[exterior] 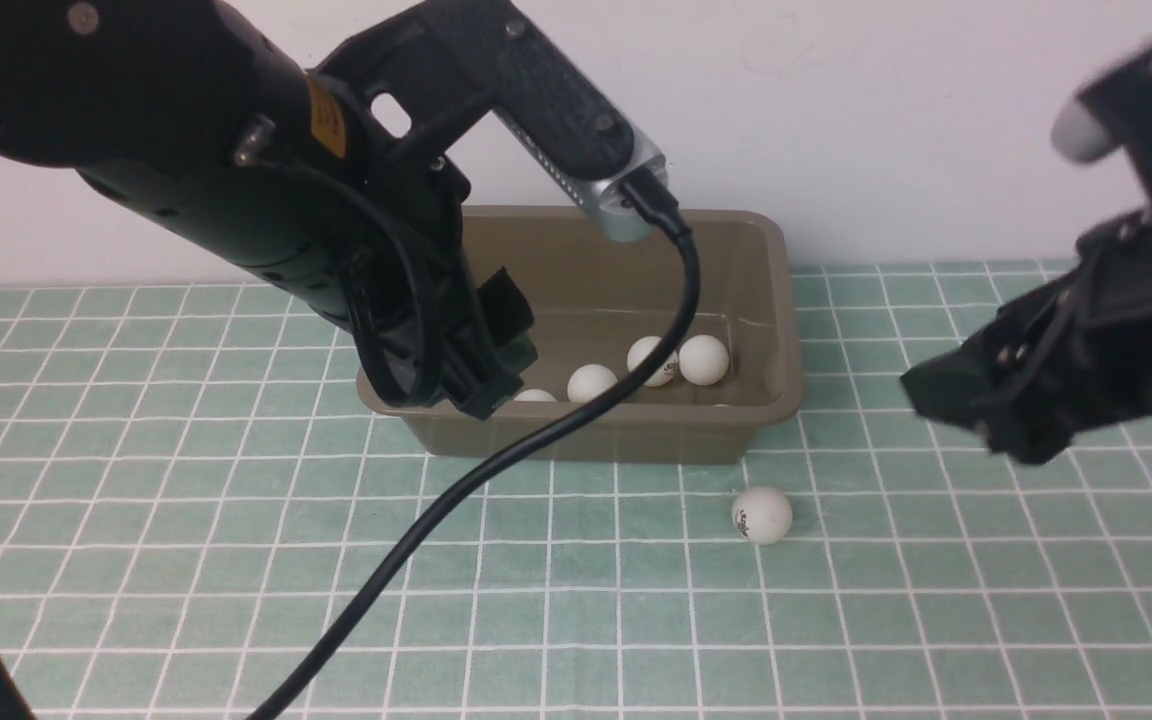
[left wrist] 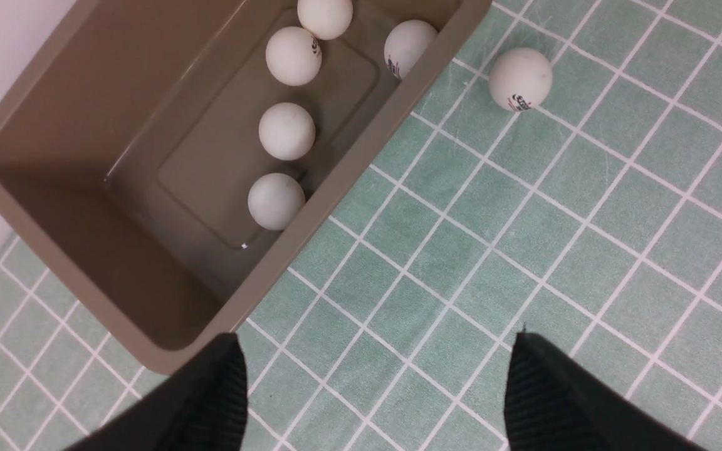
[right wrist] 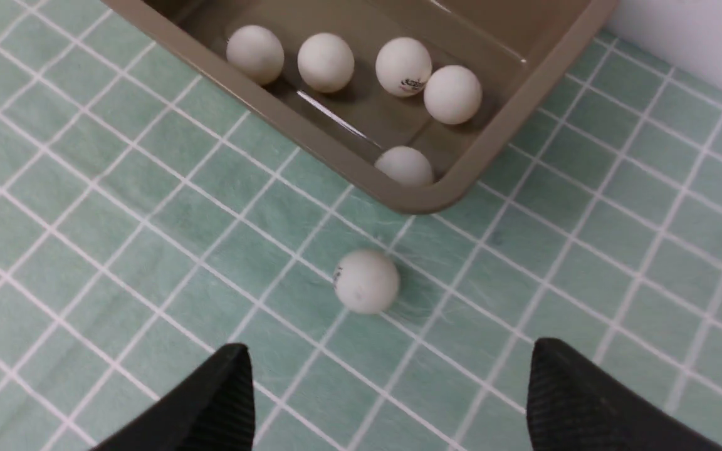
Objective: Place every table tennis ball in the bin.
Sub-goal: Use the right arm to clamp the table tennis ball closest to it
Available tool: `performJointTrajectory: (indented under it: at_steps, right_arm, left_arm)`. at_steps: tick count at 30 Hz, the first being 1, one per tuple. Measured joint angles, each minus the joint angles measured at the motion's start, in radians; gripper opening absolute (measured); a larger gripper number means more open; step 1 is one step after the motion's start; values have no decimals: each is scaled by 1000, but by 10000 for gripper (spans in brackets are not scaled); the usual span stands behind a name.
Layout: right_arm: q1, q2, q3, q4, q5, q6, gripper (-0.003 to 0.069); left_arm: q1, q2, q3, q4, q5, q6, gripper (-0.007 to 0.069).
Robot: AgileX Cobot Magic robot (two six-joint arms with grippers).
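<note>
The rectangular olive-brown plastic bin [exterior: 586, 440] with a rolled rim stands on the green checked table [exterior: 236, 560], its far side close to the pale wall [exterior: 836, 120]. Five small matte white table tennis balls [right wrist: 326, 62] lie on its floor. Four sit in a loose row toward the bin's right half. The fifth is tucked under the rim at the near right corner, so the front view barely shows it. The sixth white ball [exterior: 762, 515], which has a dark printed mark, rests on the table just in front of that same corner, apart from the bin's wall.

The left tool [left wrist: 375, 351] hangs over the table beside the bin's near left rim, its fingers spread wide with nothing between them. With no loose ball on that side, it seems to have no work left there. Its black cable [exterior: 496, 470] loops down in front of the bin.

The right tool [right wrist: 389, 351] is also released and empty. It is raised to the right of the bin and looks blurred in the front view. Its wrist view shows the sixth white ball just ahead of the gap between its fingers, so it appears lined up to come down over the ball.

By my reckoning, only this last pick is left. The ball is light and round and will roll at a nudge. The fingers should straddle it squarely before closing, and the short lift over the rim should stay clear of the bin's wall.
</note>
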Motion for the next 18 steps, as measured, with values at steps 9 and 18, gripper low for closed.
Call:
performJointTrajectory:
  at_steps: [9, 18]
  right_arm:
    - [0, 221, 140, 297, -297, -223, 528]
    - [0, 457, 62, 506, -313, -415, 528]
  left_arm:
    - [0, 0, 0, 0, -8, 0, 492]
    - [0, 0, 0, 0, -15, 0, 492]
